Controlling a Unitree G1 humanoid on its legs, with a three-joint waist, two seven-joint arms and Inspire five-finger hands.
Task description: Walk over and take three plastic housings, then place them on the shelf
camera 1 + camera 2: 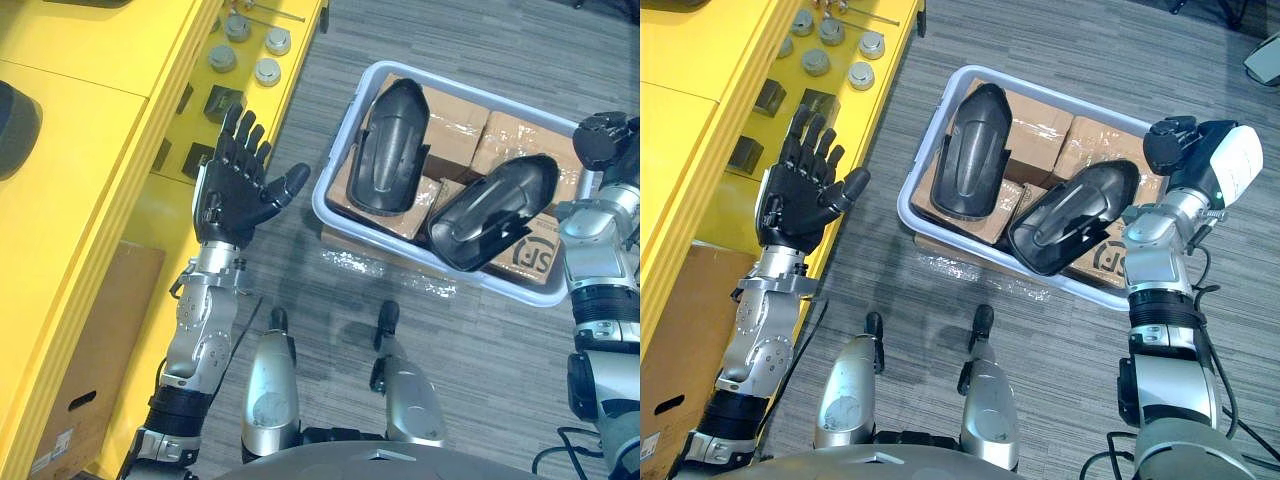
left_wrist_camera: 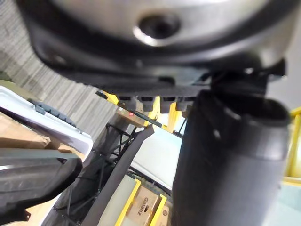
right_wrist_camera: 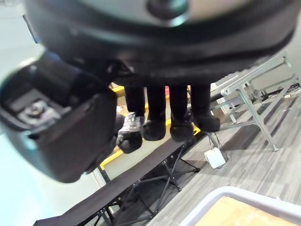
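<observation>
Two black plastic housings [image 1: 388,145] lie in the pale bin [image 1: 322,200] at 1 o'clock — probably stiff, light, slippery shells; best pinched across a long rim; left hand [image 1: 232,185] at 10 o'clock, fingers spread, empty; right hand [image 1: 1185,150] at the bin's 3 o'clock — fingers curled closed, empty.

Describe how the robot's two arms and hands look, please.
The left arm and right arm are silver-grey metal shells with black bands. The left hand is dark, with slim black fingers and a thumb. The right hand is dark too, next to a white cover.
</observation>
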